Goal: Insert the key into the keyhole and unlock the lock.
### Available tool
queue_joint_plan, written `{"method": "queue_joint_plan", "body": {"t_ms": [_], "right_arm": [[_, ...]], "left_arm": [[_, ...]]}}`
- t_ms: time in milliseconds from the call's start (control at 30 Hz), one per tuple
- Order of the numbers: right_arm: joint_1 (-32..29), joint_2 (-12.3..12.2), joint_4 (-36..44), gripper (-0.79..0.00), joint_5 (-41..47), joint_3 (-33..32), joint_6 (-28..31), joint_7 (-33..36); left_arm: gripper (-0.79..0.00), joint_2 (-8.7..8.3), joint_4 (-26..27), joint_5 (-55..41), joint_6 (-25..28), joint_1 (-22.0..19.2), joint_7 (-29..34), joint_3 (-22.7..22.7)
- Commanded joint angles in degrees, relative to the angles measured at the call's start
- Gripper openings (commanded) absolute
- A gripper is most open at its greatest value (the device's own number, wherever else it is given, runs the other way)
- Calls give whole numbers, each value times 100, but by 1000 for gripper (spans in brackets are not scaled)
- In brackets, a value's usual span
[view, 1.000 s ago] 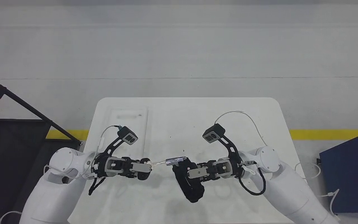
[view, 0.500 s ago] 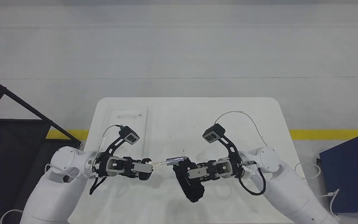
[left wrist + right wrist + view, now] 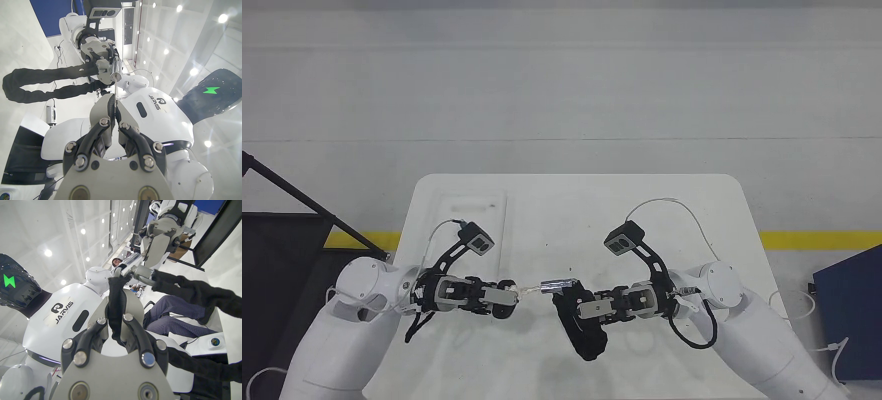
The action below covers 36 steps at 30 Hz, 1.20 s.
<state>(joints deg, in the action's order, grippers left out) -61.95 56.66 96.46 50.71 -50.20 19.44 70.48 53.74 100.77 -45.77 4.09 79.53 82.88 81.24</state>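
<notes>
a white table with rounded corners (image 3: 662,205) is seen from above, set on a pale grey floor (image 3: 562,80) that is crossed by a yellow line (image 3: 822,240). in the wrist views a white gridded ceiling with round lamps (image 3: 189,37) is shown behind the arms. both grippers are held over the near part of the table, facing each other.

a thin flat metal key (image 3: 115,89) is pinched in the clenched jaws of the left gripper (image 3: 114,103). its tip is set against the round end face (image 3: 115,76) of a silver cylindrical lock (image 3: 132,261), at the keyhole. the lock is held off the table, between the two grippers. a black fabric-sleeved cable (image 3: 37,83) is joined to the lock and runs out in a loop. the jaws of the right gripper (image 3: 117,300) are clamped on this cable just beside the lock body.

how far the key has entered cannot be told. the head of the key is hidden inside the left grip. the cable is cut off at the edge of the right wrist view, and whether its loop touches the table cannot be told. a faint rectangular outline (image 3: 472,208) on the far left of the table is too pale to be made out.
</notes>
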Motion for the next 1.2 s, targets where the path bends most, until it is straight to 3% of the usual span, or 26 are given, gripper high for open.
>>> {"method": "queue_joint_plan", "body": {"t_ms": [0,1167], "right_arm": [[0,0,0,-785,0,0,0,0],[0,0,0,-785,0,0,0,0]], "left_arm": [[-785,3,-1,10,-20,-40,2,-35],[-785,59,-80,292,-515,-969,10,-616]]}}
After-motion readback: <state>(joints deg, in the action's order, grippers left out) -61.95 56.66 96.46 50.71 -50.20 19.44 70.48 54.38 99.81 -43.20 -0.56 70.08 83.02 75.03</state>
